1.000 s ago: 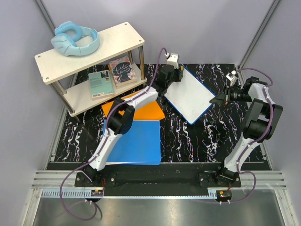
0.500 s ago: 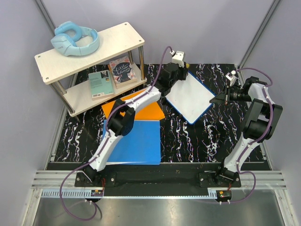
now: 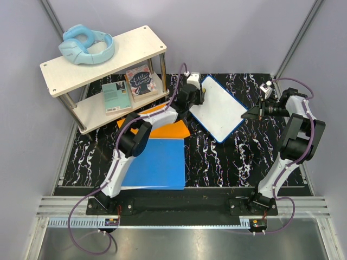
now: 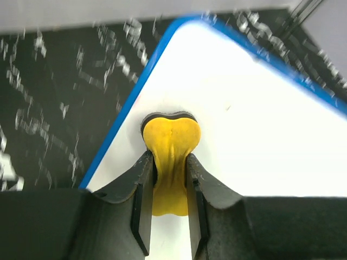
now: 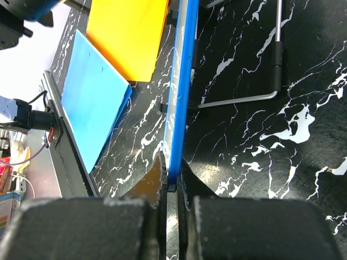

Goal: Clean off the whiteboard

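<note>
Black marbled table point(image 3: 233, 157) carries everything. Two-tier shelf point(image 3: 135, 46) sits at the far left. Its top tier holds a pale blue padded ring point(image 3: 87, 44), the lower tier a teal book point(image 3: 116, 96) and a pinkish book point(image 3: 140, 81) side by side, titles too small to read. Blue folder point(image 3: 157, 162) lies flat at near centre-left, overlapping the orange folder point(image 3: 171, 127), most of which is hidden under it and the left arm. The whiteboard point(image 3: 219, 108) is at far centre-right, turned diagonally, and the face that shows is plain white. It doesn't lie flat but is raised off the table. The right wrist view sees it edge-on only, as a blue rim point(image 5: 181, 65). Right gripper point(image 5: 172, 179) has its jaws clamped on the board's right corner rim. Left gripper point(image 4: 169, 162) is over the board's left edge, jaws squeezed on a yellow eraser pad point(image 4: 171, 135) that presses against the white face. The pad's lower end shows between the fingers. The table in the left wrist view is blurred.
</note>
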Robot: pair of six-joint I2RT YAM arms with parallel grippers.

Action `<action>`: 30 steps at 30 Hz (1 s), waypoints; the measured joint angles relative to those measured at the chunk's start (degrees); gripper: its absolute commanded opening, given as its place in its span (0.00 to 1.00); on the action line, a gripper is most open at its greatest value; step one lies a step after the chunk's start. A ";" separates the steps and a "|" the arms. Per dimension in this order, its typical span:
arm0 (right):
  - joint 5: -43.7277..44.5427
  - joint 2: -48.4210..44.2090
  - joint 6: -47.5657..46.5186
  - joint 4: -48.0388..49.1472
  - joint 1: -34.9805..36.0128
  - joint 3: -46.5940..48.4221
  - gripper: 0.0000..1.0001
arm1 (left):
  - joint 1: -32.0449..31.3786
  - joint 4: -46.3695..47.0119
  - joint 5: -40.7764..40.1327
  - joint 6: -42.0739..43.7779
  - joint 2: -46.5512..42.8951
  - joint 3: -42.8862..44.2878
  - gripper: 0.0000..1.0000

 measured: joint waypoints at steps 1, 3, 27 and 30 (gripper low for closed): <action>-0.02 0.00 0.04 -0.07 0.00 0.00 0.00 | 0.07 -0.02 0.20 -0.52 -0.85 -1.68 0.00; -0.15 0.00 0.02 -0.20 0.04 0.00 0.00 | 0.02 -0.31 0.72 -1.46 -2.49 -4.39 0.00; -0.15 0.00 -0.13 -0.28 0.09 0.20 0.20 | -6.29 -3.87 3.54 -12.20 -10.82 -22.14 0.00; 1.36 0.02 -1.07 0.50 0.26 0.26 0.29 | -7.17 -6.43 3.39 -13.62 -11.61 -23.47 0.00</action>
